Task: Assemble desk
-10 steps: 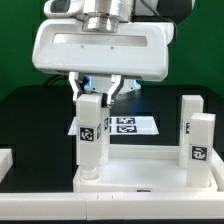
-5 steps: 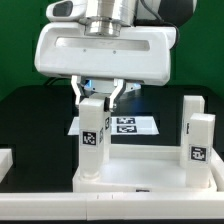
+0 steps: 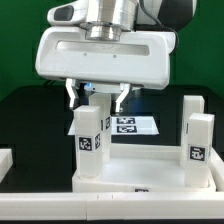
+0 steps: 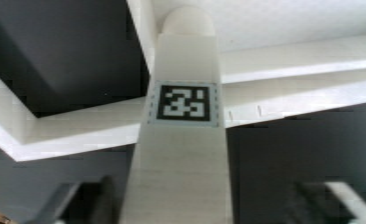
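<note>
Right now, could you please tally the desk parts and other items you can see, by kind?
Desk panel: 1
Desk legs: 4, two under the gripper and two at the exterior view's right
Marker board: 1
Gripper: 1
Total: 7

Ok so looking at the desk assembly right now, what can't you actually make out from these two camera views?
- Foot of the near leg under the gripper: whether it sits fully in the panel's corner socket. The panel rim hides it in the exterior view; too blurred in the wrist view.
- Marker board: partly hidden by that leg, exterior view.
- Panel's near side: partly hidden by the white rail in the exterior view.
- Fingertips: dark, blurred in the wrist view.
</note>
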